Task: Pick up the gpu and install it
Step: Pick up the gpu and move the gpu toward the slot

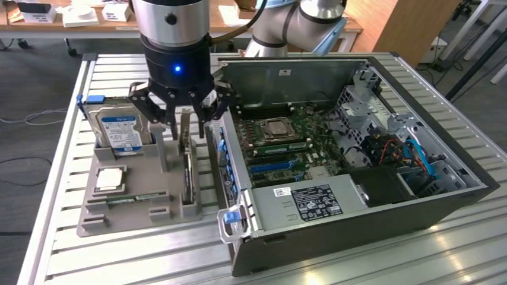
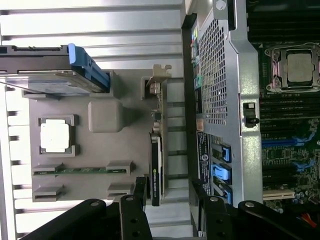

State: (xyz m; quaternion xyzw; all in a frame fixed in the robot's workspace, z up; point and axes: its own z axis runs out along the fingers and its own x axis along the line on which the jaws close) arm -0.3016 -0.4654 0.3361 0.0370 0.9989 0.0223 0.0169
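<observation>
The gpu point(image 1: 189, 173) stands on its long edge in a slot of the grey holder tray point(image 1: 119, 218), a thin dark card with a metal bracket at its far end. My gripper point(image 1: 184, 126) hangs just above the card's far end, fingers spread open with nothing between them. In the wrist view the gpu point(image 2: 157, 145) lies straight ahead of the gripper point(image 2: 167, 202), whose dark fingertips point(image 2: 134, 205) straddle the card's line without touching it.
The open computer case point(image 1: 443, 205) sits close beside the tray on the exterior view's right, its motherboard point(image 1: 277, 145) and blue slots exposed. On the tray are a silver hard drive point(image 1: 119, 130), a processor chip point(image 1: 109, 178) and a green memory strip point(image 1: 130, 199).
</observation>
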